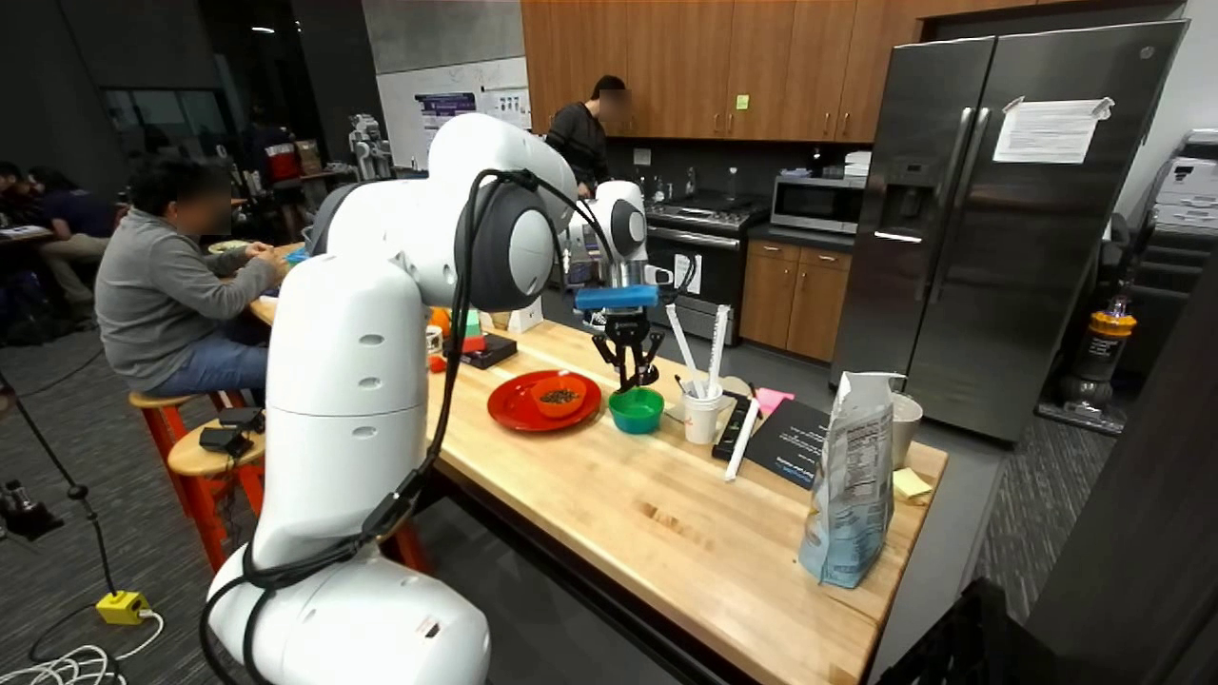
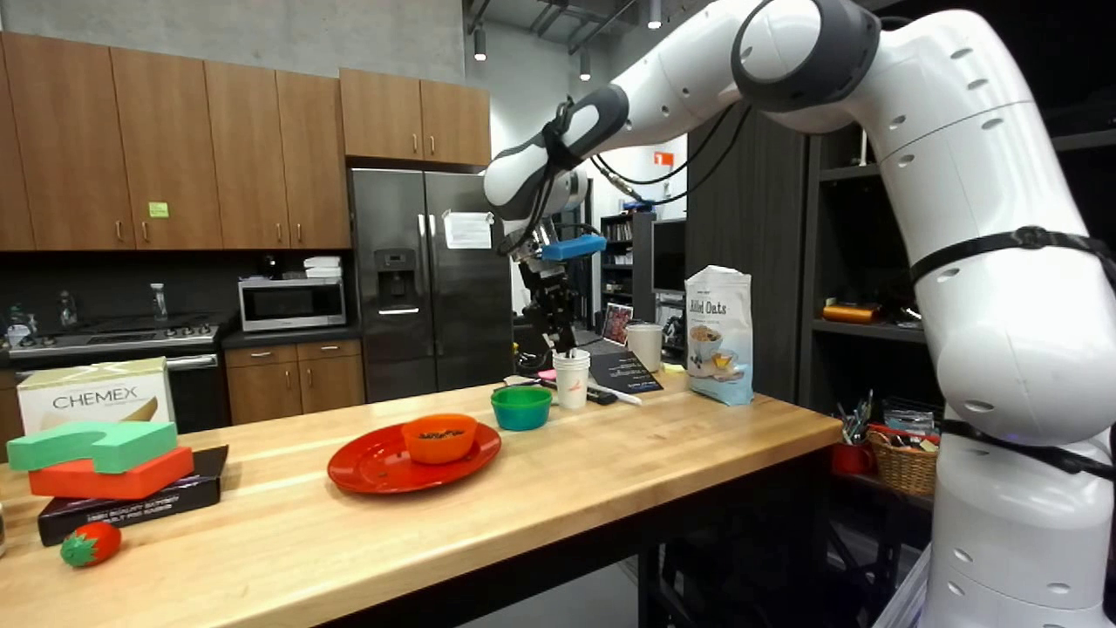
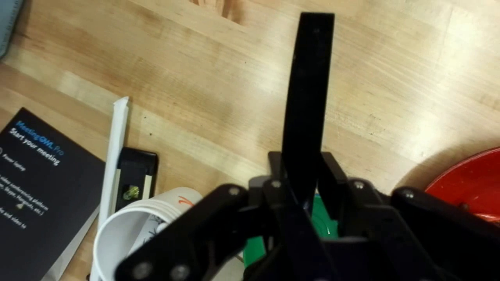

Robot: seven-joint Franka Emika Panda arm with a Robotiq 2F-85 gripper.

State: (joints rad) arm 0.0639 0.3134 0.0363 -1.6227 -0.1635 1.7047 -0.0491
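My gripper (image 3: 301,171) is shut on a long flat black strip (image 3: 310,86), which looks like a utensil handle. The strip points away from the fingers in the wrist view; its other end is hidden by the gripper. In an exterior view the gripper (image 1: 633,373) hangs just above the green bowl (image 1: 636,414), with a dark rounded piece at the fingertips. The green bowl also shows behind the fingers in the wrist view (image 3: 324,222). Beside it, an orange bowl (image 2: 436,449) with small dark bits sits on a red plate (image 2: 370,467).
Stacked white cups (image 1: 702,426) holding long white sticks stand beside the green bowl. A white stick (image 3: 113,152), a black device (image 3: 136,168) and a black card (image 3: 43,187) lie nearby. An oats bag (image 2: 719,340) stands near the table end. Foam blocks (image 2: 113,475) rest on a black box.
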